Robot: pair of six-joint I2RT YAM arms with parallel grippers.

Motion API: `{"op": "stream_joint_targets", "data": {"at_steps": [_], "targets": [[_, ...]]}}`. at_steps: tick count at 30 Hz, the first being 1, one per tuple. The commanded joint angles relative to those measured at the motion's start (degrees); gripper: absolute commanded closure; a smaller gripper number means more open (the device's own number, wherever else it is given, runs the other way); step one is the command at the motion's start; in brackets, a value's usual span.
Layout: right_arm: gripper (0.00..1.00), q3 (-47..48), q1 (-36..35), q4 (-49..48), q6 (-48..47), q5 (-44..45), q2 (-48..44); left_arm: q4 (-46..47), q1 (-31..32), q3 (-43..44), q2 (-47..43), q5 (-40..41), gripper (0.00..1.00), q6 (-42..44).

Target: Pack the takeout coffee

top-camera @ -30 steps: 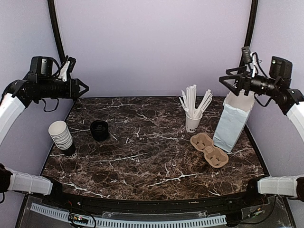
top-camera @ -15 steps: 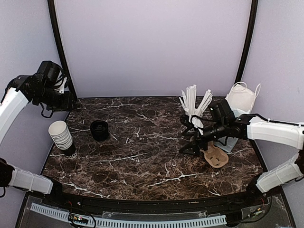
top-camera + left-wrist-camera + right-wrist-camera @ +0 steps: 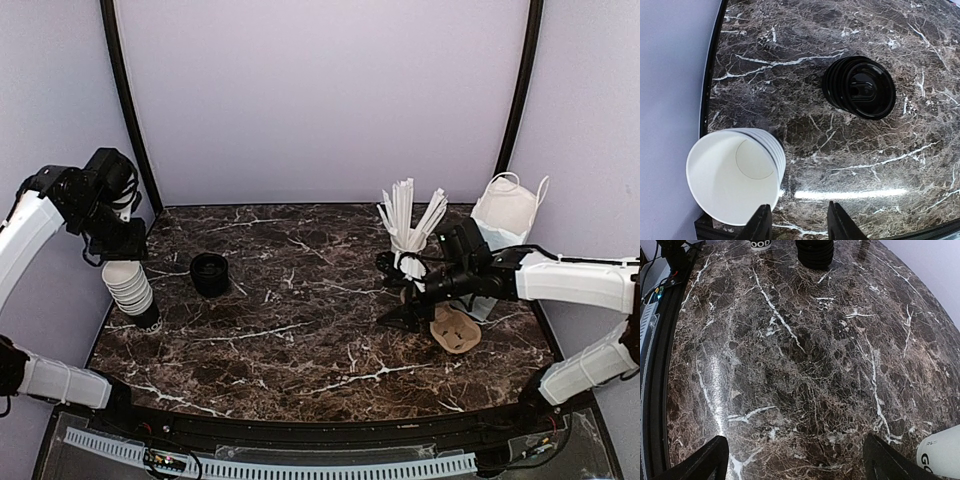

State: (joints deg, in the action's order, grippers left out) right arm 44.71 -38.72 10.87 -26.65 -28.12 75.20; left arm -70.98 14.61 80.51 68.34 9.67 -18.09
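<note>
Because the stack of loose round black plastic lids is holding no liquid, it is likely handling as fairly light. Its sides would be giving under a hard squeeze, and the lids are only stacked loosely. Judging from that, the ribbed side just below the top rim is looking like the safest place to take hold, from the side, with the stack kept upright; pinching the top lid is risking pulling it off. The stack of black lids is standing on the dark marble table (image 3: 300, 340) at about ten o'clock from the table's middle, apart from both arms. The stack of lidless white paper cups (image 3: 130, 285) is sitting at about eight o'clock from it, near but not touching.

The left gripper (image 3: 797, 227) is hanging above that stack, jaws partly apart and gripping nothing. One fingertip (image 3: 762, 225) is showing just beside the top cup's rim, and whether it is touching I cannot tell. The right gripper (image 3: 797, 460) is hovering low at about three o'clock, near the white cup of white sticks (image 3: 405, 255) and the brown cardboard carrier (image 3: 455, 330), jaws spread wide and empty.
</note>
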Motion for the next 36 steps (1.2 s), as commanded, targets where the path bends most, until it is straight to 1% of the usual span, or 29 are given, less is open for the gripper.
{"op": "stream_joint_targets", "data": {"at_steps": [1, 4, 8, 14, 17, 19, 22, 25, 27, 33, 36], "targets": [[0.05, -0.35, -0.34, -2.75, -1.01, 1.01, -1.96, -4.27, -0.37, -1.16, -0.15, 4.95, 0.61, -1.40], [0.05, -0.50, -0.33, -2.66, -1.27, 1.22, -2.02, -4.50, -0.37, -2.17, 0.69, 6.76, 0.61, -1.28], [0.05, -0.48, -0.31, -2.44, -1.46, 1.39, -2.01, -4.12, -0.37, -3.13, 2.12, 6.25, 0.62, -0.67], [0.05, -0.50, -0.30, -2.35, -1.64, 1.49, -1.68, -3.12, -0.37, -4.49, 3.34, 5.88, 0.72, 0.26], [0.05, -0.50, -0.33, -2.29, -2.03, 1.74, -1.60, -2.76, -0.37, -5.08, 3.85, 5.55, 0.74, 0.50], [0.05, -0.50, -0.33, -2.22, -2.17, 1.91, -1.51, -2.54, -0.37, -5.25, 4.23, 5.43, 0.77, 0.61], [0.05, -0.41, -0.35, -1.93, -2.26, 2.00, -1.51, -2.45, -0.37, -5.23, 4.78, 5.75, 0.84, 0.51], [0.05, -0.50, -0.30, -1.91, -2.41, 2.13, -1.55, -2.46, -0.37, -4.99, 5.14, 6.13, 0.88, 0.44], [0.05, -0.50, -0.26, -1.91, -2.52, 2.27, -1.55, -2.49, -0.37, -4.93, 5.43, 6.30, 0.93, 0.32], [0.05, -0.43, -0.34, -1.74, -2.66, 2.34, -1.55, -2.96, -0.37, -4.60, 5.79, 6.81, 1.00, 0.17], [0.05, -0.42, -0.29, -1.76, -2.78, 2.64, -1.55, -3.11, -0.37, -3.58, 5.92, 7.24, 1.00, 0.11]]}}
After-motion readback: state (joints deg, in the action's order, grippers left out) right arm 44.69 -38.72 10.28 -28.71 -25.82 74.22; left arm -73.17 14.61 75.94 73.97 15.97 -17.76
